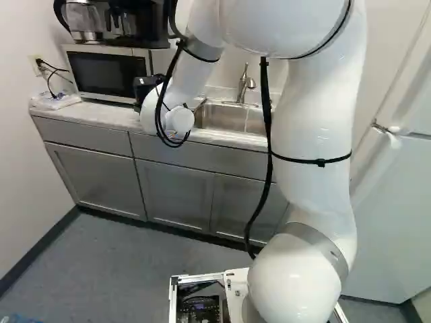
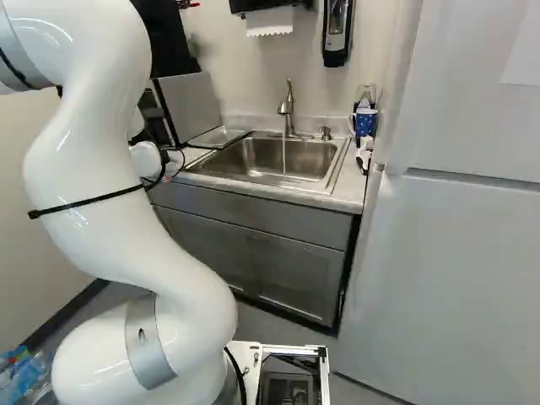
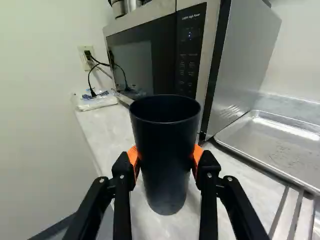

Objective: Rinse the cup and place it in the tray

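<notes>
In the left base view, a dark part of my gripper point(image 1: 145, 86) shows beside the white wrist, in front of the microwave; its fingertips are hidden there. Seen from the wrist, the gripper point(image 3: 166, 162) has its orange pads pressed on both sides of a black cup point(image 3: 166, 145). The cup is upright with its open rim up; whether its base touches the counter, I cannot tell. The metal tray point(image 3: 280, 145) lies on the counter beside the microwave, apart from the cup. A thin stream runs from the faucet point(image 2: 288, 110) into the sink point(image 2: 261, 158).
The microwave point(image 3: 150, 57) stands close behind the cup, with a wall outlet and cords beyond. A coffee maker point(image 1: 83, 20) sits on top of it. A blue mug point(image 2: 365, 122) is at the counter's far end, near the tall white fridge point(image 2: 456, 253). Cabinets point(image 1: 174, 195) front the counter.
</notes>
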{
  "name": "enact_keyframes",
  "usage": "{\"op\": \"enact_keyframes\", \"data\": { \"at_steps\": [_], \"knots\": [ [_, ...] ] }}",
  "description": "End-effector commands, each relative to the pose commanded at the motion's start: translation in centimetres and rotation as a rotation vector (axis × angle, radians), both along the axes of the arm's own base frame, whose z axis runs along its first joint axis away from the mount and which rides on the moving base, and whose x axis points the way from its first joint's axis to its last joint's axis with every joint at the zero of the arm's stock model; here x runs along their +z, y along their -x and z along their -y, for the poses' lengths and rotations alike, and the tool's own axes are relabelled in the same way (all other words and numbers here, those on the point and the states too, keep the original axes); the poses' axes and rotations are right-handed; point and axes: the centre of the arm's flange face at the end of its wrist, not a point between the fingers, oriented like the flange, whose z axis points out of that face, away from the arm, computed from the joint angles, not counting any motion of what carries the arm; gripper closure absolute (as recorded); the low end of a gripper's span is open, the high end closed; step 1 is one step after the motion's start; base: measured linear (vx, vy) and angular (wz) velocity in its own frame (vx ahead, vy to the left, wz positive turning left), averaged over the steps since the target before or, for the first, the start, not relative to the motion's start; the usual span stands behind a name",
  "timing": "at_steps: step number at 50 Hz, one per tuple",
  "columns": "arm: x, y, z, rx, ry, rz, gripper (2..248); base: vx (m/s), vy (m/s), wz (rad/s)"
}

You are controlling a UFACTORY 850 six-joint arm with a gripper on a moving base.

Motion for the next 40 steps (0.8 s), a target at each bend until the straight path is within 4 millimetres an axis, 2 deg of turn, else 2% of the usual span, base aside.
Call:
{"op": "enact_keyframes", "data": {
  "at_steps": [11, 40],
  "knots": [
    [0.8, 0.1, 0.7, -0.009, -0.007, 0.011, 128, 0.0, 0.0, 0.0],
    [4.0, 0.2, 5.3, -0.079, -0.029, 0.05, 128, 0.0, 0.0, 0.0]
  ]
}}
